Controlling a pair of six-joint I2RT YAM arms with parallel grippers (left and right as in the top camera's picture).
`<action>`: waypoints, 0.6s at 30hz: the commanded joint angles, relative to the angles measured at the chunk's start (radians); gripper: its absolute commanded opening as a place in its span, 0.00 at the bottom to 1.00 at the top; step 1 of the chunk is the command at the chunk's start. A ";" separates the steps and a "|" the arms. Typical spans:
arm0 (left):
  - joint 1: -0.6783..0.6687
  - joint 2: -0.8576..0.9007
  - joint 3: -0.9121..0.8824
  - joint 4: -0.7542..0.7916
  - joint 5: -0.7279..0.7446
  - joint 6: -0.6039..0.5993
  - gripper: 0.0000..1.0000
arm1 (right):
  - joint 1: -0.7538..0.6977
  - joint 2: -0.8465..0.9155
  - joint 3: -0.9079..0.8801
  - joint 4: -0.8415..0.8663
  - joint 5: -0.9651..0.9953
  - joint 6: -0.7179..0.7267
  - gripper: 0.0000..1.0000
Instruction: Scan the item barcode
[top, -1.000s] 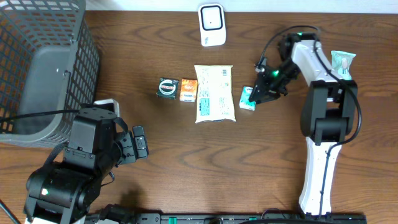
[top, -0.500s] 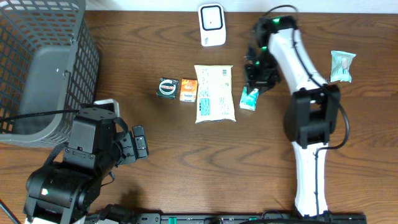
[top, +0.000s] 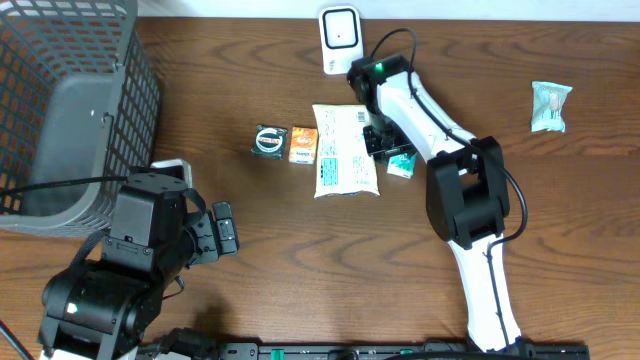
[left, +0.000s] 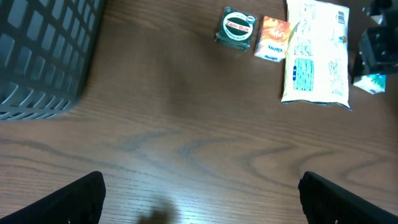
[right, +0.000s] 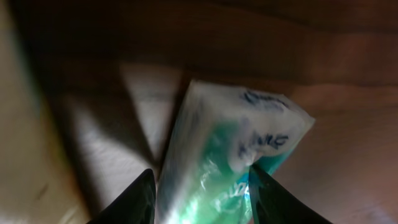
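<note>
- Right gripper (right: 200, 186) has one finger on each side of the small teal packet (right: 230, 143). Its jaws are partly apart, and I cannot tell whether they press the packet or only stand around it.
- Left gripper (left: 205, 199) is wide open and holds nothing. It is near the front left of the table (top: 300, 260), well apart from all items.
- Grey basket (top: 60, 90) stands at the far left.
- White pouch (top: 345, 150) lies flat in the middle, and the teal packet lies on the wood just to its right.
- White scanner (top: 340, 38) stands at the far edge, beyond the pouch. The packet is not in front of it.
- Orange packet (top: 303, 145) and green tin (top: 268, 140) lie left of the pouch, and a second teal packet (top: 550, 106) lies at the far right.
- My judgement: the task is at an early stage, because no item faces the scanner. What remains is to lift the packet, bring it to the scanner and show its barcode.
</note>
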 joint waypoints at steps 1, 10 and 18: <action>0.002 -0.003 -0.001 0.000 -0.002 0.002 0.98 | 0.005 -0.007 -0.067 0.036 0.093 0.041 0.42; 0.002 -0.003 -0.001 0.000 -0.002 0.002 0.98 | -0.036 -0.034 -0.052 -0.010 -0.003 -0.044 0.01; 0.002 -0.003 -0.001 0.000 -0.002 0.002 0.98 | -0.177 -0.089 0.042 -0.047 -0.675 -0.471 0.01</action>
